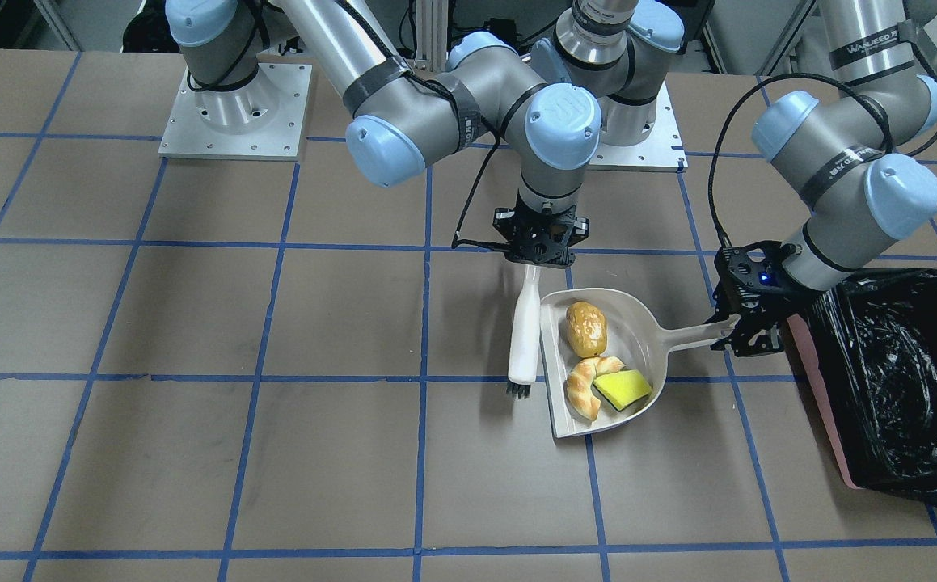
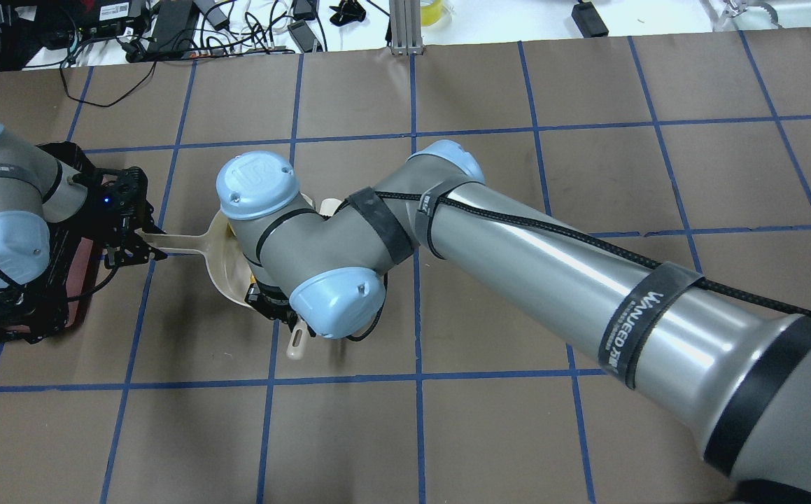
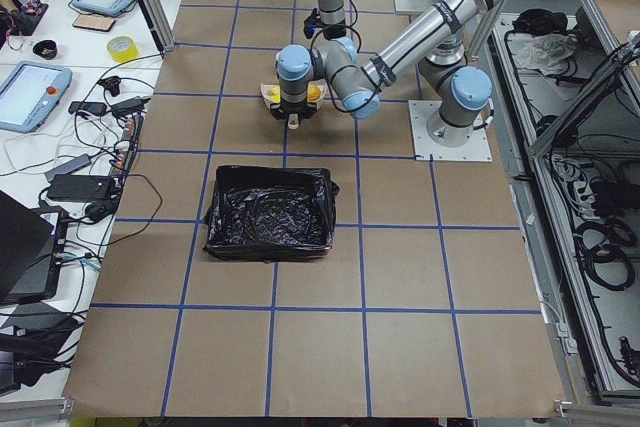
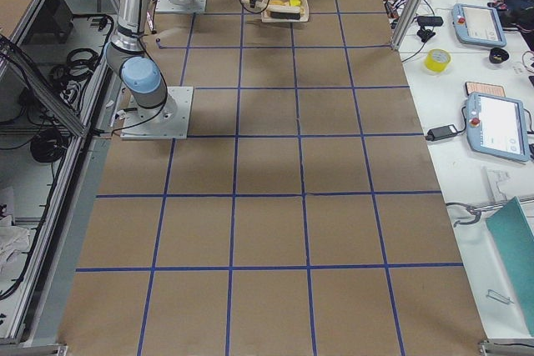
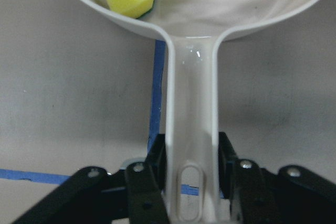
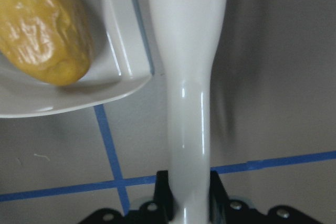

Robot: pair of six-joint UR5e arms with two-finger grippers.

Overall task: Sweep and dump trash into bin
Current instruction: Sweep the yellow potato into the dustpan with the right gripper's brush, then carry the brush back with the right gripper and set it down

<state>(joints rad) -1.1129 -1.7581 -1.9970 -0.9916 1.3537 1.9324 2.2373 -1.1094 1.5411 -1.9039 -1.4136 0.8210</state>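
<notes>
My left jaws clamp the dustpan [image 1: 644,343] handle. Potato [image 1: 586,328], croissant [image 1: 585,386] and sponge [image 1: 623,390] lie inside it. The handle's long axis points toward the bin [image 1: 896,380] on the table [image 1: 193,404], just behind my left wrist (the nearer arm). My right jaws grip the brush [image 1: 525,331].

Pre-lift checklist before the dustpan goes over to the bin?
1. Left tool shut on dustpan handle: ok.
2. Potato, croissant and sponge all inside the pan: ok.
3. Right tool holding brush clear of the pan's edge: cannot tell, it lies right alongside.
4. Bin mouth open, black liner in place: ok.
</notes>
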